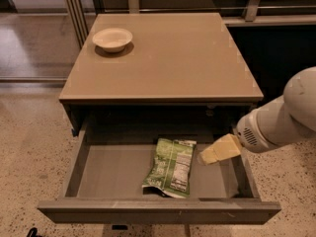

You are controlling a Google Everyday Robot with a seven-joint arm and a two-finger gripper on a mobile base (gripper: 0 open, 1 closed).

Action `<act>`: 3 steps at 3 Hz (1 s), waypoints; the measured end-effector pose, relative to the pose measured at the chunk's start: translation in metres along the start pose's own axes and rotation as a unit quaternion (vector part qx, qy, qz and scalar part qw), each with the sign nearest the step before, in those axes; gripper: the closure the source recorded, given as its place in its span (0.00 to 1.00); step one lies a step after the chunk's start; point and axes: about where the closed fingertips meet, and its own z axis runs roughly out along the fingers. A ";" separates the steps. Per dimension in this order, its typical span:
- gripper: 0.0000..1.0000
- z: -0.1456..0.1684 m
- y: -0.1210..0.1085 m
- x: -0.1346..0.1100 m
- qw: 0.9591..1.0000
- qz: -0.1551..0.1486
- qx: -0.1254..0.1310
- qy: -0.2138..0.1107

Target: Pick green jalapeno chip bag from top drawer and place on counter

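Note:
The green jalapeno chip bag point(170, 167) lies flat inside the open top drawer point(108, 177), right of the middle, with its white label panel facing up. My gripper point(217, 151) comes in from the right on a white arm. It hovers over the drawer's right part, just right of the bag's upper edge and apart from it. The tan counter point(173, 63) is the tabletop above the drawer.
A white bowl point(112, 38) stands at the counter's back left corner. The drawer's front panel point(158, 212) juts out toward me. Speckled terrazzo floor point(29, 157) lies on both sides. Metal posts and a dark wall stand behind the table.

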 end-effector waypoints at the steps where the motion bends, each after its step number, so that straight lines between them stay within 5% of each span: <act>1: 0.00 0.035 0.019 -0.018 1.000 -0.005 -0.029 -0.002; 2: 0.00 0.099 0.057 -0.022 0.998 -0.019 -0.060 0.026; 3: 0.00 0.100 0.059 -0.022 0.998 -0.020 -0.060 0.027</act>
